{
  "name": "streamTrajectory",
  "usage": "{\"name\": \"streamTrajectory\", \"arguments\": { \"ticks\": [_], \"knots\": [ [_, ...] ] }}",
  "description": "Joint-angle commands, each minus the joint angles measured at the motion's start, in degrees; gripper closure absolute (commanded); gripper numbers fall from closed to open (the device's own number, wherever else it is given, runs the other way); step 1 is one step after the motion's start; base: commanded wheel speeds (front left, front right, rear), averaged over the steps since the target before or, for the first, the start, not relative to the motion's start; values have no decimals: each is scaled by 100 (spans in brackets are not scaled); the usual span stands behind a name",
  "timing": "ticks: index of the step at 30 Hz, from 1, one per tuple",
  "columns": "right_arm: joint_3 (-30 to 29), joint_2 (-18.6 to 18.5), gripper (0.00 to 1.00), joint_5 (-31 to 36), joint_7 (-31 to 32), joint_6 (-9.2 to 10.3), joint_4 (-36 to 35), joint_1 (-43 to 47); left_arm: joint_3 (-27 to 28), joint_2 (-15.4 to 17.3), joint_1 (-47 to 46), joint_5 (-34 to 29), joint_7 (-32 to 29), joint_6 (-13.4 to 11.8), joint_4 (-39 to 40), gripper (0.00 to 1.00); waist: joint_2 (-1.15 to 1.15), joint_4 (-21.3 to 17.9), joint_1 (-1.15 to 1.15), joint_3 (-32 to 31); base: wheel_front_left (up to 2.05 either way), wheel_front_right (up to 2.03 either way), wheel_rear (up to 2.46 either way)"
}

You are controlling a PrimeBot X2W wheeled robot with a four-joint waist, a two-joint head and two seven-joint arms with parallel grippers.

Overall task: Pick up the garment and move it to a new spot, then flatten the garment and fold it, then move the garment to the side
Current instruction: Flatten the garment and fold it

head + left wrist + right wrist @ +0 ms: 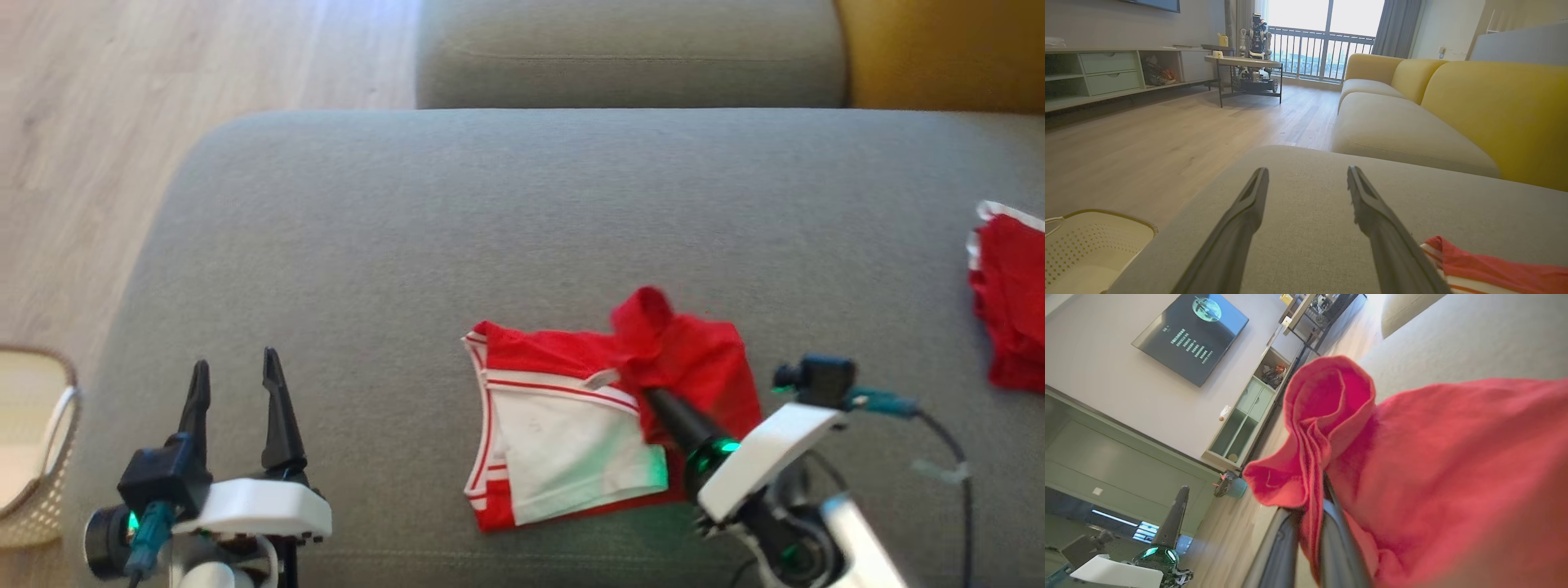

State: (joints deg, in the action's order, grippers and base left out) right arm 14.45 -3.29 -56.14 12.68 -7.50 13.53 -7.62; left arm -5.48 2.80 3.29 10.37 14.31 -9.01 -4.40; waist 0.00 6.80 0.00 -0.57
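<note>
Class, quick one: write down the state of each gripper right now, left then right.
Left gripper: open, holding nothing, over the grey cushion.
Right gripper: shut on a fold of the red garment.

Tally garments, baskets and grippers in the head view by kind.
Garments: 2 (red-and-white garment, pinched by the right gripper; red garment at the view's right edge)
Baskets: 1 (basket, lower left)
Grippers: 2 (left gripper open, right shut on cloth)
Total: 5

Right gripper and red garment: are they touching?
Touching. The right wrist view shows a fold of the red garment pinched inside the shut right gripper.
</note>
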Motion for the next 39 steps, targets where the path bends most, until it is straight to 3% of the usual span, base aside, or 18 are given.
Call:
{"name": "streamTrajectory", "arguments": {
  "ticks": [1,10,19,20,21,22,31,39],
  "knots": [
    [309,40,100,-135,-195,1,-69,-323,149,8,-165,39,69,4,161,0,0,165,0,44,0,0,0],
    [967,41,100,-315,-958,1,1008,-965,-21,8,-196,113,69,-100,159,0,0,726,0,325,0,0,0],
    [1394,41,99,-563,-1114,1,1792,-1326,-129,8,-276,142,69,-258,143,0,0,1083,0,562,0,0,0],
    [1456,41,66,-591,-1114,1,1831,-1339,-135,8,-281,145,69,-260,138,0,0,1101,0,571,0,0,0],
    [1520,41,7,-611,-1125,1,1853,-1353,-141,8,-285,146,69,-263,133,0,0,1114,0,579,0,0,0],
    [1567,41,0,-633,-1145,1,1878,-1366,-147,8,-289,147,69,-267,130,0,0,1125,0,586,0,0,0],
    [1793,41,0,-911,-1337,1,1908,-1586,-122,8,-321,107,69,-296,117,0,0,1014,0,606,0,0,0],
    [1409,41,0,-770,-1441,1,1685,-1793,-28,8,-308,44,69,-269,111,0,0,663,0,466,0,0,0]
  ]
}}
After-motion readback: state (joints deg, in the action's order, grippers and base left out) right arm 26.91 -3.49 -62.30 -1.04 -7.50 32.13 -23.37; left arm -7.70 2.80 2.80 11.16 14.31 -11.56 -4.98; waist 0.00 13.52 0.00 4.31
